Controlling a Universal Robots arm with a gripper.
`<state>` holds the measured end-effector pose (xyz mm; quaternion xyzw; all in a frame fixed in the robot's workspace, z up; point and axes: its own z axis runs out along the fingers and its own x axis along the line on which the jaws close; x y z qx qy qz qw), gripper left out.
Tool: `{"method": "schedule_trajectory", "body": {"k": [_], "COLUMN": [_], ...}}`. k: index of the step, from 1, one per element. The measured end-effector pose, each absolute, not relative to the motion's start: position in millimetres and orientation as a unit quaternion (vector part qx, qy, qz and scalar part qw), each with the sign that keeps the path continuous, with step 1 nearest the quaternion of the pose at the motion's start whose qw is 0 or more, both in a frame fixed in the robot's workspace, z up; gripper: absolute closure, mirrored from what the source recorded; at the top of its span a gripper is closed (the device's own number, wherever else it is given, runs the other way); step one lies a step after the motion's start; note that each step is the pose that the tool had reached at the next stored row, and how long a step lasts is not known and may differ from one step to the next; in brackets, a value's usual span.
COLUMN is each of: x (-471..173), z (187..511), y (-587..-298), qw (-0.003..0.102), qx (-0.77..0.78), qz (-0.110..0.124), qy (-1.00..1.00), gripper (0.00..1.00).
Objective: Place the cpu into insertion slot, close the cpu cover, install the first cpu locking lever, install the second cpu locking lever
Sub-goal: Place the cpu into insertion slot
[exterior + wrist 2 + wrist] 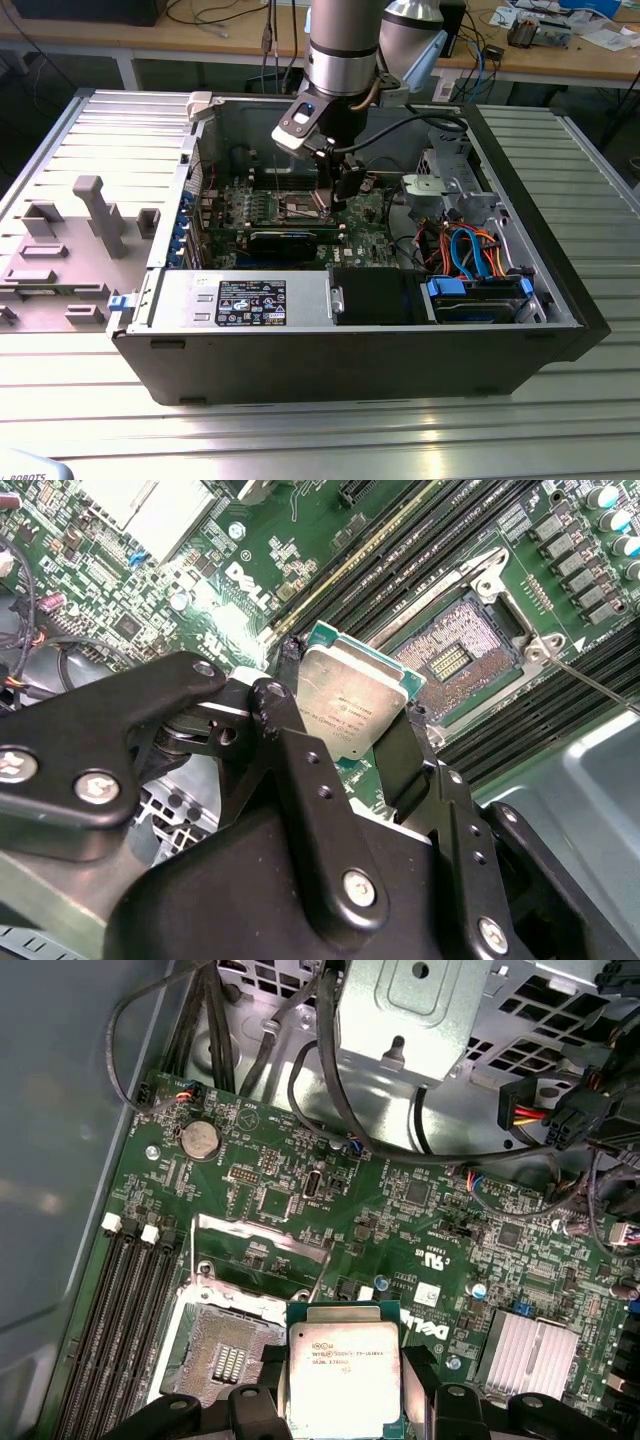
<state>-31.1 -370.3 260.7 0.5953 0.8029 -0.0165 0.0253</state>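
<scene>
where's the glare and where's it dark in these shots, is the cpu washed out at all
Exterior view: the ribbed metal table glares pale, while the case interior under the arm sits in shade. Second wrist view: the heatsink blows out to white; the cpu has a soft sheen only. First wrist view: the cpu is evenly lit, the insertion slot dim.

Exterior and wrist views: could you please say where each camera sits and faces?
Exterior view: off the arm, looking down into the computer case; arm, gripper show.
First wrist view: at the wrist, facing the circuit board; fingers show.
Second wrist view: at the wrist, facing it too; fingers show.
Both share the held cpu and insertion slot.
</scene>
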Motion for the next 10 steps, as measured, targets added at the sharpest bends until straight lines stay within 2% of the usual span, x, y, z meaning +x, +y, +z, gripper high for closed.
{"method": "schedule_trajectory", "body": {"k": [10], "x": [-31.0], "z": [260.4], "y": [-370.3], "qw": [0.026], "qx": [0.604], "qz": [-0.018], "qy": [0.797], "gripper": [0.46]}}
